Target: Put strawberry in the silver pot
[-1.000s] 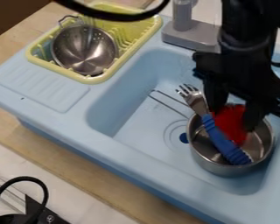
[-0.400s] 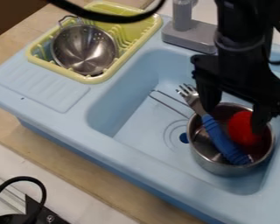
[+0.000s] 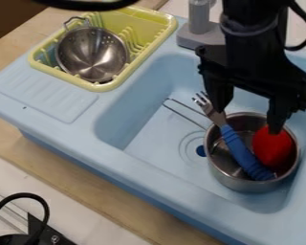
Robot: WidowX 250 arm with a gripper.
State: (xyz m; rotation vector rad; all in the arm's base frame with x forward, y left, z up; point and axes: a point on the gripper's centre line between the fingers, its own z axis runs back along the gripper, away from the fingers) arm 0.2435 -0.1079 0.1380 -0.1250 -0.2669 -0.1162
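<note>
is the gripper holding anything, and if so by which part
Nothing is held: the gripper is open over the silver pot, its fingers spread wide, and the red strawberry lies inside the pot.

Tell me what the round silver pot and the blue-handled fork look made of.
Round silver pot: metal, perhaps stainless steel, smooth, with bright reflections inside. Blue-handled fork: glinting metal head; matte handle, evenly blue with ridges, probably plastic, possibly rubber.

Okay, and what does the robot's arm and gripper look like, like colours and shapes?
The arm is black, with thick, chunky segments and a rounded collar above the gripper. A black cable loops out beside it. The gripper is black too: a wide bar-like body with two blunt fingers, and small round fittings at one end. I can't make out any markings.
</note>
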